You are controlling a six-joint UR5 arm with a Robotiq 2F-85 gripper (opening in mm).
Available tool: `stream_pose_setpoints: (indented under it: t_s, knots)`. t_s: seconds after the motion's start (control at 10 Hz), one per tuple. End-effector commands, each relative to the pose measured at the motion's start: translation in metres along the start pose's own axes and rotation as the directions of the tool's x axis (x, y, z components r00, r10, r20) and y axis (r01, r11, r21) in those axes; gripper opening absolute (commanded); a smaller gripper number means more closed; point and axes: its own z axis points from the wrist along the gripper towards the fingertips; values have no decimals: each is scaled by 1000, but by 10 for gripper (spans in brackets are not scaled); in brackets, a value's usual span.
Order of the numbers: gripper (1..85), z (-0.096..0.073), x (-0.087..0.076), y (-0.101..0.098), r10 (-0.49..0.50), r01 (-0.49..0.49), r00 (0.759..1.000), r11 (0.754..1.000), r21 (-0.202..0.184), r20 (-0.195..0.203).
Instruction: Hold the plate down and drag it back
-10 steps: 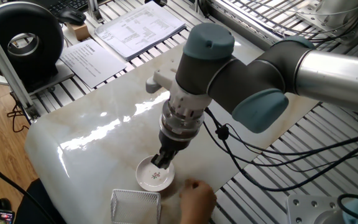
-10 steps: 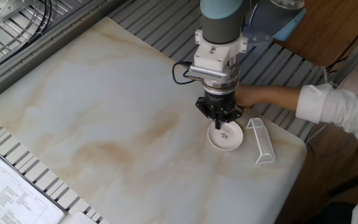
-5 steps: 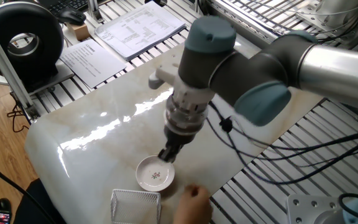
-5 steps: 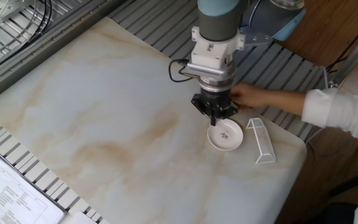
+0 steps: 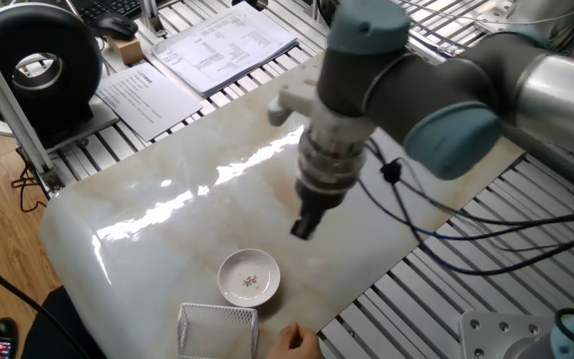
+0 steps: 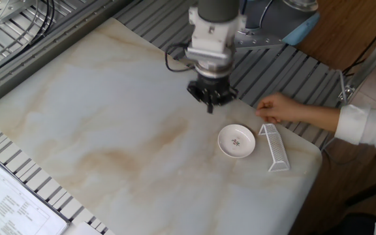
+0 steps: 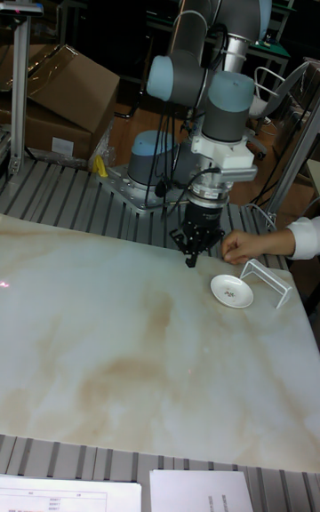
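The plate (image 5: 249,276) is a small white dish with tiny reddish marks in its centre, lying flat on the marble table near the wire basket. It also shows in the other fixed view (image 6: 236,141) and the tall fixed view (image 7: 232,292). My gripper (image 5: 302,229) hangs above the marble, apart from the plate and off to its side, with its fingers shut together on nothing. The other fixed view shows the gripper (image 6: 209,106) up and left of the plate, and the tall view has the gripper (image 7: 190,260) left of it.
A square wire-mesh basket (image 6: 274,147) stands right beside the plate at the table corner. A person's hand (image 6: 276,108) rests at the table edge just behind the basket. Papers (image 5: 227,45) and a black round device (image 5: 38,65) lie beyond the marble slab (image 6: 109,130).
My gripper has lifted off the plate and moved away across the marble. The plate has stayed where it was. The person's hand has drawn back toward the table edge.
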Motion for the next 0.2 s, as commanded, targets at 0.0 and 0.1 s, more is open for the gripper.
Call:
stream_pose_setpoints:
  t_s: [0.0, 0.1]
  knots:
    - [10, -6, 18, -12, -18, 18, 1000, 1000, 14, -14]
    - [10, -4, 19, -13, -21, 22, 1000, 1000, 17, -18]
